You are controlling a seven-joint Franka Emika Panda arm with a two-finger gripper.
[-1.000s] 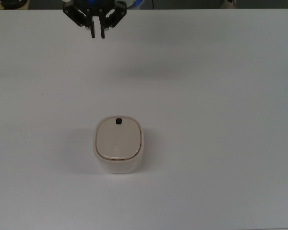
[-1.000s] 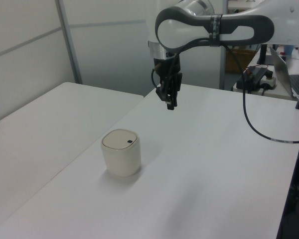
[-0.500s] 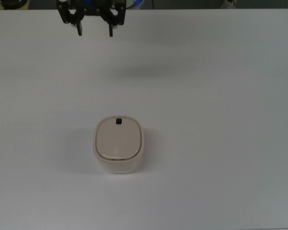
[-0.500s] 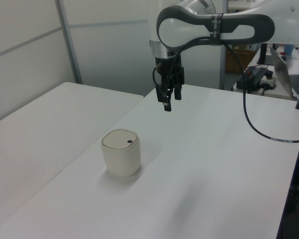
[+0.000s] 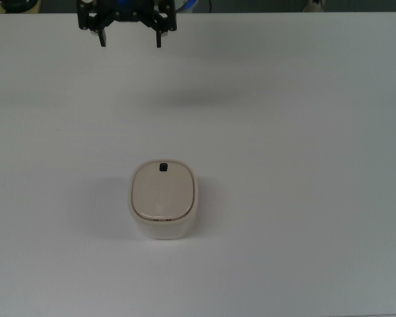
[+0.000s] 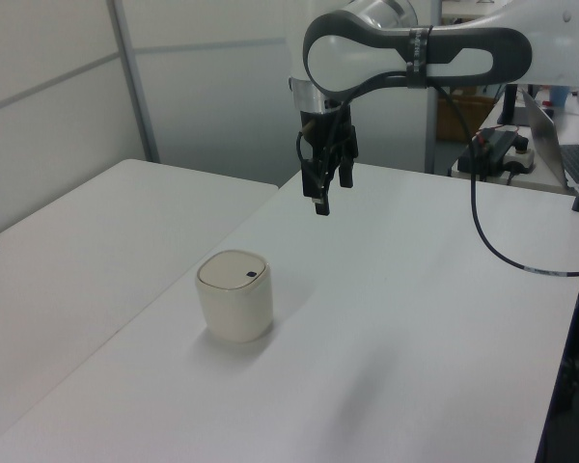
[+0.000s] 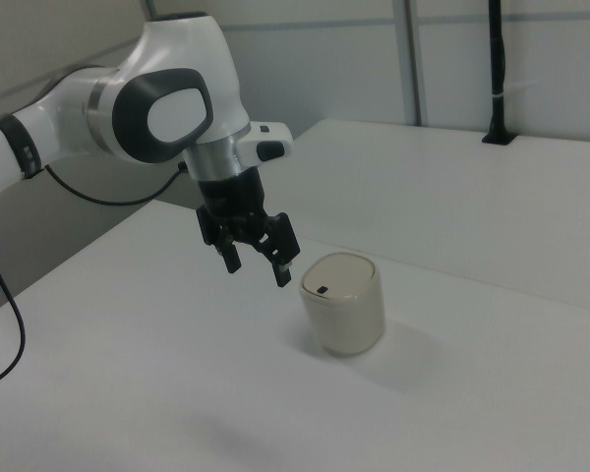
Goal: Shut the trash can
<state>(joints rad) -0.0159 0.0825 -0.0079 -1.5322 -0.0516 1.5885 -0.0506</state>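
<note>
We find the trash can [image 5: 163, 199] standing upright near the middle of the white surface [image 5: 303, 165], its flat lid [image 5: 163, 191] lying level on the rim, so we judge the closing itself done and the step in hand to be a clean retreat. The tool [image 5: 130, 36] hangs at the top view's upper edge, well apart from the bin and clear above the surface, its fingers spread wide and holding nothing. To finish well, we would keep it high and away from the can, avoid any sweep back over the lid, and above all stay off the small black button [image 5: 163, 167] at the lid's far edge in the top view, since a press there could likely spring the lid up again. In the right view the tool [image 7: 257, 258] sits to the right view's left of the can [image 7: 345, 317], near but not touching. Against a second ago, the fingers, then closed together, have parted, and the tool has drawn slightly further toward the top view's upper edge; the can has not shifted.
</note>
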